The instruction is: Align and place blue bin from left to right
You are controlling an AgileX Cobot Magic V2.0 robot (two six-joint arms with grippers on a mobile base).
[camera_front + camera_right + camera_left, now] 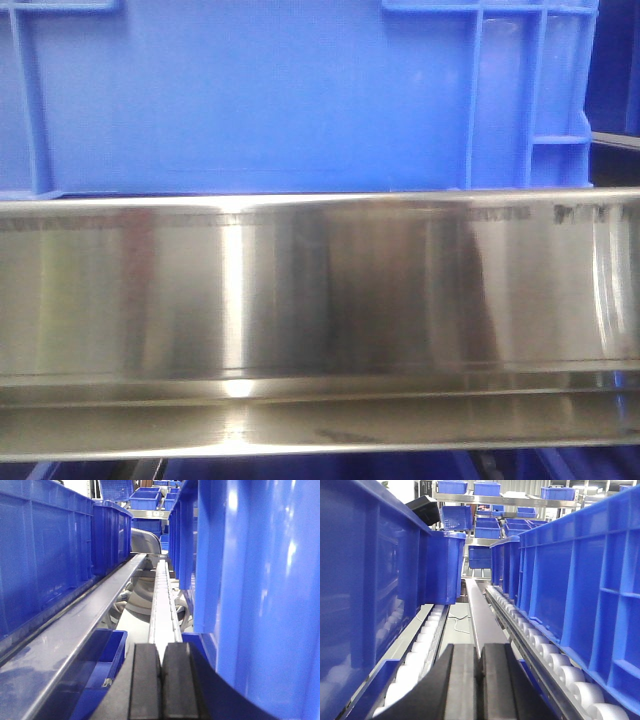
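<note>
A bright blue bin (260, 90) fills the top of the front view, resting behind a steel shelf rail (320, 290); no gripper shows there. In the left wrist view my left gripper (479, 654) is shut with nothing between its black fingers, low in the gap between a blue bin on the left (365, 575) and one on the right (580, 585). My right gripper (161, 649) is also shut and empty, right beside a large blue bin wall (260, 580) on its right. I cannot tell whether it touches that wall.
White roller tracks (540, 647) run under the bins on both sides. A steel divider (480, 615) lies ahead of the left gripper. A steel rail (75, 625) and a row of blue bins (45, 555) stand left of the right gripper, with a small blue tray (102, 657) below. More bins sit on far shelves (485, 510).
</note>
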